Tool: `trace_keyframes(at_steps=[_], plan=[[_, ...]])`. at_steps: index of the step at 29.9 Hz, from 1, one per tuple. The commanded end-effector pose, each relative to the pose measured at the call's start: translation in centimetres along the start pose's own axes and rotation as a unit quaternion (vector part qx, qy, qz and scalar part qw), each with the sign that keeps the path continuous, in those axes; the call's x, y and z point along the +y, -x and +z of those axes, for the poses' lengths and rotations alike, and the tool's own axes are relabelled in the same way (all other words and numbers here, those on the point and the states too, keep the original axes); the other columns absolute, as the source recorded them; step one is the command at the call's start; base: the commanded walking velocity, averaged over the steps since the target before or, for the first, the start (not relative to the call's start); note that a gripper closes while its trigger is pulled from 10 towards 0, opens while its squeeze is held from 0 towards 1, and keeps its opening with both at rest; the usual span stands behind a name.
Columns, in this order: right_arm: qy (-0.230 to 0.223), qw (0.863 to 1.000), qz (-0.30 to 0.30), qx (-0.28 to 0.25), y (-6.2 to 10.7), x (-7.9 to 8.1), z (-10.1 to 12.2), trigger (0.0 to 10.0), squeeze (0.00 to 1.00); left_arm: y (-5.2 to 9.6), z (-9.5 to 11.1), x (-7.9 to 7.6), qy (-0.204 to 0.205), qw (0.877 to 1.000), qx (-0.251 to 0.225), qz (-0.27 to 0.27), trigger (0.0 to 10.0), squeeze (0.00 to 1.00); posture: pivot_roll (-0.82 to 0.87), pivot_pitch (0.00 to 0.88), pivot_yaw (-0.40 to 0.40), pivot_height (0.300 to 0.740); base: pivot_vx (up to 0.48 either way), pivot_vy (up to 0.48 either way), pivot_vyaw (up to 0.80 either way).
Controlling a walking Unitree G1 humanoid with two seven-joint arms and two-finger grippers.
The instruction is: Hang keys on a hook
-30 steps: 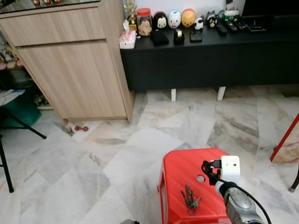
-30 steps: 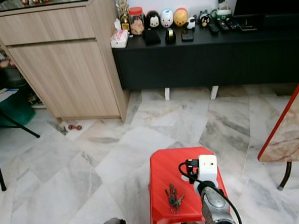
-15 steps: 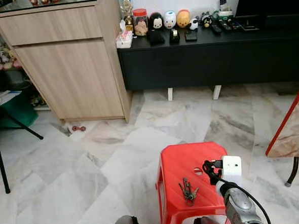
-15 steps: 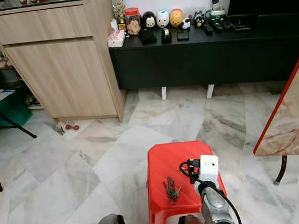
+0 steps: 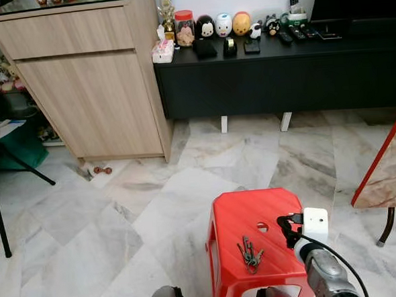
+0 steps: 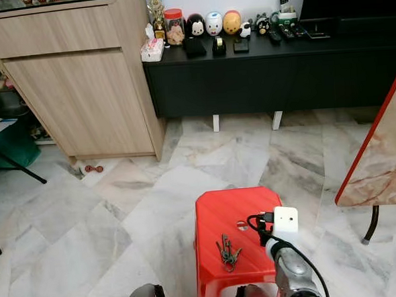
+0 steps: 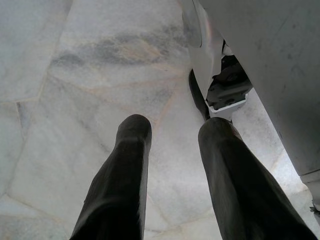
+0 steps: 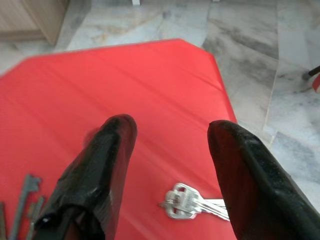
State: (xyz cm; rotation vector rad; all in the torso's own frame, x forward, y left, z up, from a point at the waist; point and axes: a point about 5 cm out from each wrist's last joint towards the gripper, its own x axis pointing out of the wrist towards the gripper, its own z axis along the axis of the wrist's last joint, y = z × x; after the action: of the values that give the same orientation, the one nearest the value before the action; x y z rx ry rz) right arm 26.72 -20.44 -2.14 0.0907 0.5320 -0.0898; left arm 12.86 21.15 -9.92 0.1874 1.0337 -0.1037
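Note:
A bunch of dark keys (image 5: 250,254) lies on the top of a red plastic stool (image 5: 239,216), toward its near edge. A few silver keys lie together apart from the bunch, closer to the stool's right side. My right gripper (image 8: 172,126) hovers open just above the stool top, with the silver keys below and between its fingers (image 8: 107,165). In the left eye view this gripper (image 5: 285,227) is at the stool's right edge, to the right of the bunch. My left gripper (image 7: 175,125) hangs idle and open over the marble floor.
A light wooden cabinet (image 5: 93,87) stands at the back left, and a black low console (image 5: 274,76) with figurines runs along the wall. A red-edged marble table (image 5: 387,170) juts in at the right. Black stand legs (image 5: 0,208) and a green bag (image 5: 16,143) sit at the left.
The camera has shifted a little. My right gripper has drifted slightly rightward over the stool's right edge. The keys lie as before.

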Motion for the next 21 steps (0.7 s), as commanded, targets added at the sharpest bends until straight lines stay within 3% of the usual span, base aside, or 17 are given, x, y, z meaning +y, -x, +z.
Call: trace_keyframes(at_steps=[1,5,7,11,12,13,14,16,21], plan=[[0.016,1.0,-0.004,0.014,-0.2,-0.2,0.4,10.0,0.0,0.1,-0.5,-0.5,-0.003,1.0,0.007,-0.01,10.0,0.0,0.04,0.007,0.014,0.61,0.0,0.0,0.0],[0.068,0.997,-0.013,0.042,-0.3,-1.2,0.5,10.0,0.0,0.1,-0.7,-0.5,-0.002,1.0,0.01,-0.01,10.0,0.0,0.04,0.025,0.016,0.61,0.0,0.0,0.0],[0.141,0.987,0.0,0.073,-0.2,-1.4,-0.1,10.0,0.0,0.2,-0.9,-0.4,-0.001,1.0,0.012,-0.01,10.0,0.0,0.04,0.039,0.015,0.61,0.0,0.0,0.0],[0.154,0.985,0.034,0.073,-0.3,-1.1,0.2,10.0,0.0,0.2,-1.0,-0.4,0.0,1.0,0.014,-0.011,10.0,0.0,0.05,0.054,0.015,0.61,0.0,0.0,0.0],[0.2,0.976,0.045,0.075,-0.4,-1.1,0.5,10.0,0.0,0.3,-1.1,-0.4,0.002,1.0,0.014,-0.01,10.0,0.0,0.05,0.057,0.015,0.61,0.0,0.0,0.0],[0.2,0.976,0.045,0.075,-0.4,-1.1,0.5,10.0,0.0,0.3,-1.1,-0.4,0.002,1.0,0.014,-0.01,10.0,0.0,0.05,0.057,0.015,0.61,0.0,0.0,0.0],[0.248,0.964,0.059,0.077,-0.5,-1.1,0.8,10.0,0.0,0.3,-1.2,-0.4,0.002,1.0,0.015,-0.01,10.0,0.0,0.05,0.066,0.015,0.61,0.0,0.0,0.0],[0.294,0.949,0.08,0.08,-0.6,-1.0,1.4,10.0,0.0,0.3,-1.3,-0.4,0.002,1.0,0.017,-0.01,10.0,0.0,0.05,0.071,0.013,0.61,0.0,0.0,0.0],[0.321,0.939,0.094,0.079,-1.0,-0.9,2.6,10.0,0.0,0.3,-1.4,-0.3,0.005,1.0,0.017,-0.009,10.0,0.0,0.05,0.088,0.01,0.61,0.0,0.0,0.0]])
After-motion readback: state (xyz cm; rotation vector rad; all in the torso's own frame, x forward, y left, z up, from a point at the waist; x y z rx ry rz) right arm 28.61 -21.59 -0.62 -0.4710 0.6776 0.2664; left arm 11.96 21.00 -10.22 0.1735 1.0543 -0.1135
